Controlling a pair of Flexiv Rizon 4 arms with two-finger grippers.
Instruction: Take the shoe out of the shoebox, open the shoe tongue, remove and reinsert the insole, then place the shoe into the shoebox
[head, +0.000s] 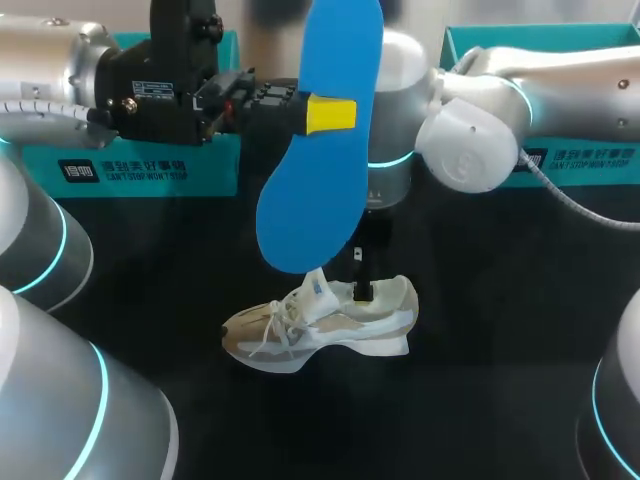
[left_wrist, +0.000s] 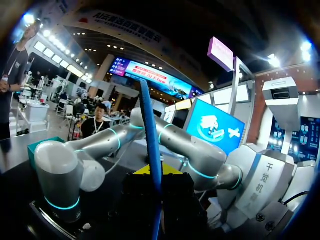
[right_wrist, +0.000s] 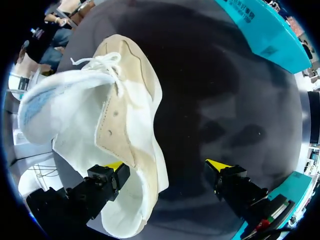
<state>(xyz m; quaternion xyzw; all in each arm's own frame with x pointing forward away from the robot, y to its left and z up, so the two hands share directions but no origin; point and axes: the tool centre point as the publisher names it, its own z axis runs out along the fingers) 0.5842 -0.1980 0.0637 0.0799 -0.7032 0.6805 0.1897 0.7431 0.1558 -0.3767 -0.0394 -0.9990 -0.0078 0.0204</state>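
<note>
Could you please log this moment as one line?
left tool: shut on flat blue insole, held aloft | right tool: open, one finger inside beige-and-white sneaker

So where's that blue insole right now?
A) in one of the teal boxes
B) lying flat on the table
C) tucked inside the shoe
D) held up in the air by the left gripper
D: the insole is pinched in the left gripper and hangs well above the shoe, which sits on the table.
</note>
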